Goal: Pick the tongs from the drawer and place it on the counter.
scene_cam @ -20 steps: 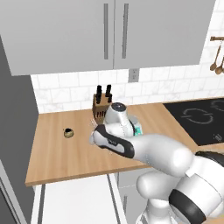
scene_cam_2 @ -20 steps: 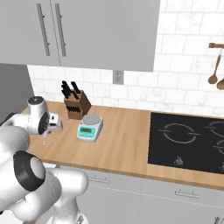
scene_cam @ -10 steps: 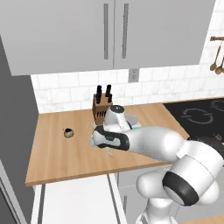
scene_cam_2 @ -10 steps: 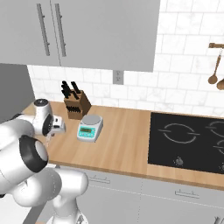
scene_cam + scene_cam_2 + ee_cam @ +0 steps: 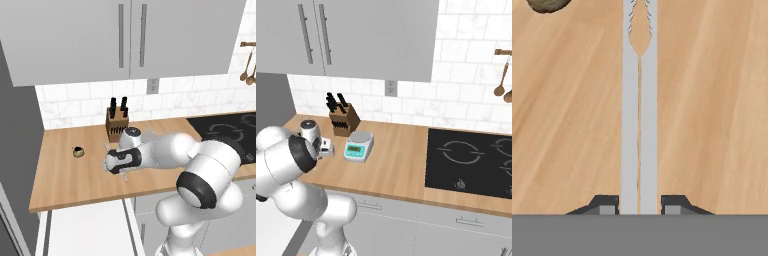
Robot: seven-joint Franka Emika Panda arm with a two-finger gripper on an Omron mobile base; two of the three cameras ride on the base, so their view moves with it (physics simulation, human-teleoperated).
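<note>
The tongs (image 5: 639, 125) run straight up the middle of the hand view, two slim silver-grey arms just above the wooden counter (image 5: 712, 100). My gripper (image 5: 639, 204) is shut on them near one end, a dark fingertip (image 5: 607, 205) pressed close on each side. From the left base view the gripper (image 5: 116, 164) hangs low over the counter (image 5: 65, 180) in front of the knife block, and an end of the tongs (image 5: 125, 177) sticks out below the hand. The white drawer (image 5: 85, 227) stands pulled out under the counter's front edge.
A small dark round object (image 5: 77, 151) sits on the counter left of the gripper, also at the hand view's top left (image 5: 546, 4). A knife block (image 5: 116, 125) stands behind. A scale (image 5: 358, 146) lies to the right, and the black cooktop (image 5: 471, 160) beyond.
The arm has swung left and dropped lower over the counter, carrying the tongs with it. The knife block, scale and small dark object have not moved.
</note>
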